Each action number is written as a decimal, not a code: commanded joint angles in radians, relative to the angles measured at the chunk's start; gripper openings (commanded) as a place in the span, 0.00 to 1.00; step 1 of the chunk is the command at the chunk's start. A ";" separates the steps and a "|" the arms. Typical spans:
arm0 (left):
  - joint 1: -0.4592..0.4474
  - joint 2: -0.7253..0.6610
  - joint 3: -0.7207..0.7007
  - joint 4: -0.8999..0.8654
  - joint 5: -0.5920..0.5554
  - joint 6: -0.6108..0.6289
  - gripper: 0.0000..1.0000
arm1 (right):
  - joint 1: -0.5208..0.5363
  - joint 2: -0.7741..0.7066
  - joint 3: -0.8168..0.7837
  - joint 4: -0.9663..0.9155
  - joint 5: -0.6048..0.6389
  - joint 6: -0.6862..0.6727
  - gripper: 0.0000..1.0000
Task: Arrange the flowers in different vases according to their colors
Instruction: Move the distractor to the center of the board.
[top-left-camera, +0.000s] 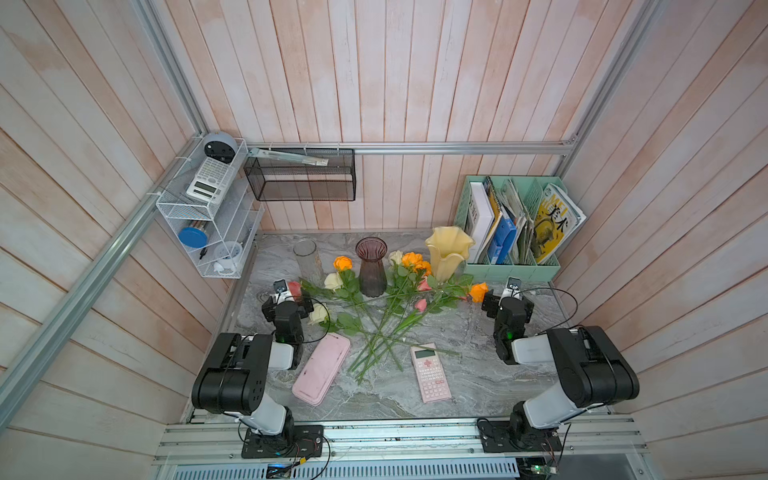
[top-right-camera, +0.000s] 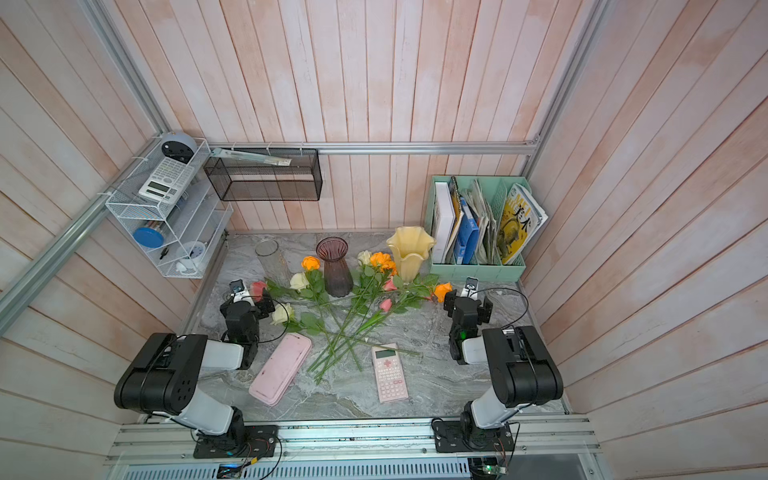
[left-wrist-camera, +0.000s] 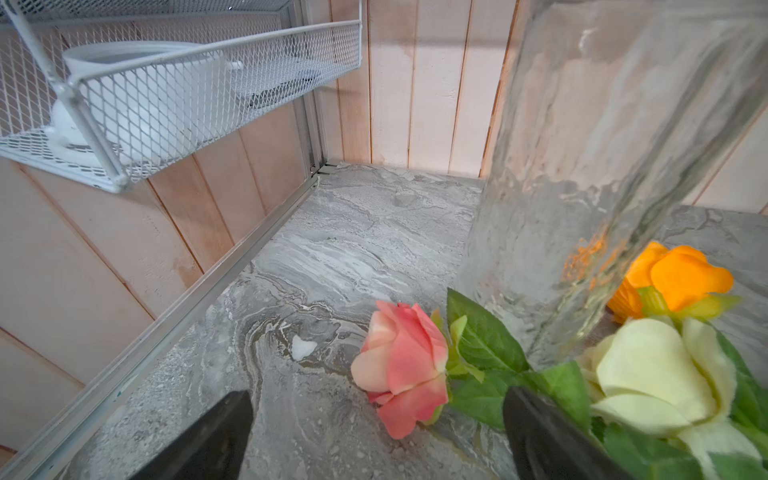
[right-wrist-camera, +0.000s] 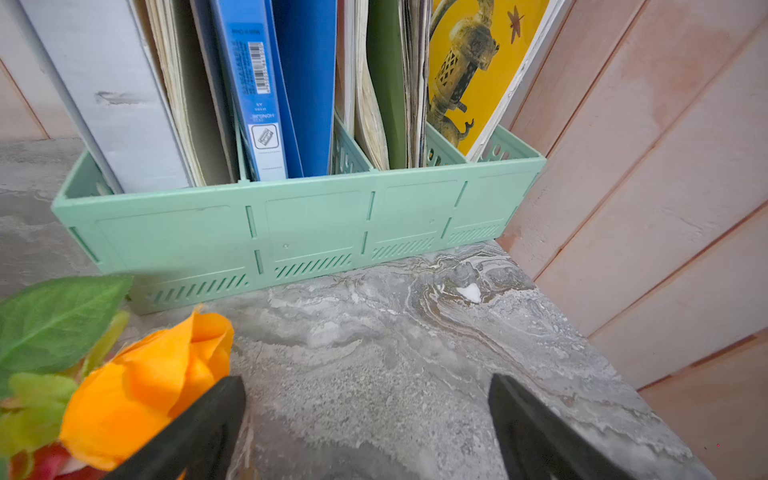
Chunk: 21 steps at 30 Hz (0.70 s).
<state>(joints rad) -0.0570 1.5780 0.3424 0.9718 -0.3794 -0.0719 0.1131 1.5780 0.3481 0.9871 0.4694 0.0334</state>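
1. Sorting looks unstarted to me: the roses (top-left-camera: 388, 322) lie in one crossed heap mid-table. The clear glass cylinder vase (top-left-camera: 308, 259), purple ribbed vase (top-left-camera: 372, 268) and yellow flared vase (top-left-camera: 446, 253) stand empty behind them.
2. My left gripper (left-wrist-camera: 374, 409) is spread wide and empty, with a pink rose (left-wrist-camera: 401, 368) just ahead of its fingers, beside the cylinder. My right gripper (right-wrist-camera: 365, 386) is likewise wide and empty, an orange rose (right-wrist-camera: 145, 386) just beside one finger.
3. Next, I judge, I must pinch one stem below its head, lift it clear of the tangle, and lower it stem-first.
4. Plank walls (top-left-camera: 374, 83) box in the grey marbled table (top-left-camera: 469, 374). A mint file holder (top-left-camera: 511, 270), pink pencil case (top-left-camera: 321, 368) and pink calculator (top-left-camera: 430, 372) share it.
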 joint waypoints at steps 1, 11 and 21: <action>0.005 -0.012 0.017 -0.004 -0.017 -0.005 1.00 | -0.003 -0.006 0.009 -0.001 -0.006 0.013 0.98; 0.005 -0.013 0.015 -0.003 -0.016 -0.005 1.00 | -0.003 -0.004 0.010 -0.002 -0.005 0.011 0.98; -0.092 -0.289 -0.044 -0.087 -0.189 0.060 1.00 | 0.039 -0.205 -0.025 -0.087 0.078 -0.032 0.98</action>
<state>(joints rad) -0.0921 1.4216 0.3180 0.9127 -0.4450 -0.0601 0.1261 1.4761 0.3225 0.9546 0.4793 0.0235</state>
